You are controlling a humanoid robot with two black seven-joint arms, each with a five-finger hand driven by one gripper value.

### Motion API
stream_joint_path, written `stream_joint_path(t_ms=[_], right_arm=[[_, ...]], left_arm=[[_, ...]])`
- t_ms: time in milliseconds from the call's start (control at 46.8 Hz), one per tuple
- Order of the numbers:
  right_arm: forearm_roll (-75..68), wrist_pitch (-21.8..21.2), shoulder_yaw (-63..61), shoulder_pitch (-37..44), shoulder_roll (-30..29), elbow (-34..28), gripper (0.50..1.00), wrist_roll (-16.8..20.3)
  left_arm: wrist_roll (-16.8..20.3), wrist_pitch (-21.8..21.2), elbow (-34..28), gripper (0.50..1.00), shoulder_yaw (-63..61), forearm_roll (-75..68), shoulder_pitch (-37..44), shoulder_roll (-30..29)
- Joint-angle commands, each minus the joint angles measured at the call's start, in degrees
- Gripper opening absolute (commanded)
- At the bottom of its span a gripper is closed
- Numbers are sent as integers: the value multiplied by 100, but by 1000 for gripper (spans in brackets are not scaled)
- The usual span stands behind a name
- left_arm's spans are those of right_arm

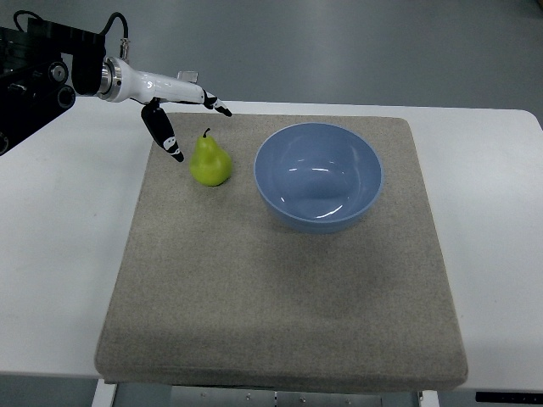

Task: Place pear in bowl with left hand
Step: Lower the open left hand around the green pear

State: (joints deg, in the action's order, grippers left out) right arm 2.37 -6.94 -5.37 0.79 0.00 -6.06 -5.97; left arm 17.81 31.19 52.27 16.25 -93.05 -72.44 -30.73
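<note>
The pear [210, 161] is set upright on the mat [280, 288], left of the empty bowl [318, 175]; nothing lies between them. The left hand [174, 106] is spread, empty, just left of the pear.

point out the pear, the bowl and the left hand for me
pear [210, 163], top view, on its green body just below the stem
bowl [280, 199], top view, on its blue outer wall at the front left
left hand [180, 119], top view, between its spread fingers
</note>
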Motion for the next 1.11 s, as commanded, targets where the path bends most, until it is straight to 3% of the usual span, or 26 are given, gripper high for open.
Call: stream_joint_path(t_ms=[0, 256, 1089], right_arm=[[0, 0, -8, 0, 0, 0, 926, 0], [0, 0, -8, 9, 0, 0, 926, 0], [0, 0, 1, 0, 0, 0, 926, 0]], left_arm=[[-5, -25, -6, 988, 9, -64, 2, 40], [-32, -289, -103, 988, 1, -108, 186, 269], [-23, -491, -358, 988, -298, -29, 336, 524]])
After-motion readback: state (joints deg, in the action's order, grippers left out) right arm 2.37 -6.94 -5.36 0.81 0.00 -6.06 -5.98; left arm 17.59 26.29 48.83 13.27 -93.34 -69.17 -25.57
